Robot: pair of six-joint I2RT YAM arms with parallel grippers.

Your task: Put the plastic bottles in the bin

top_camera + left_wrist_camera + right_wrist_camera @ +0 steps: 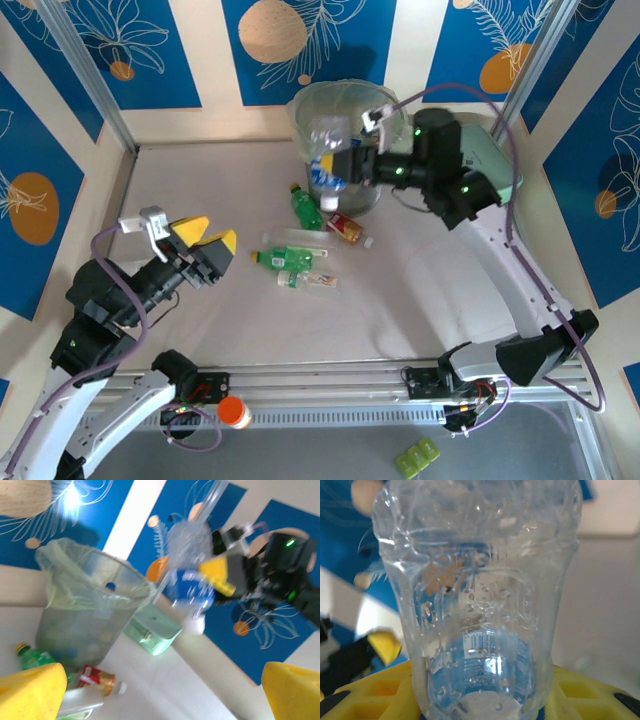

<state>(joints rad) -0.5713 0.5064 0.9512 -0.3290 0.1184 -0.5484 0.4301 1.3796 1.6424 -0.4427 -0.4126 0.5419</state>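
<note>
My right gripper [357,165] is shut on a clear plastic bottle [328,158] with a blue label, holding it in the air at the near rim of the bin [345,105]. In the right wrist view the bottle [475,605] stands between my yellow fingers [365,695]. The left wrist view shows the bin [85,605] and the held bottle [192,575] beside it. My left gripper [212,240] hangs open and empty over the table's left part, its yellow fingertips [30,692] far apart. Loose on the table lie green bottles [303,205] [285,258], a red-labelled bottle [347,228] and clear bottles [310,281].
A flat mint-green box [497,158] sits at the back right behind my right arm, and shows in the left wrist view as the box [152,630] next to the bin. An orange cap [232,411] rests on the front rail. Blue-patterned walls close in the table.
</note>
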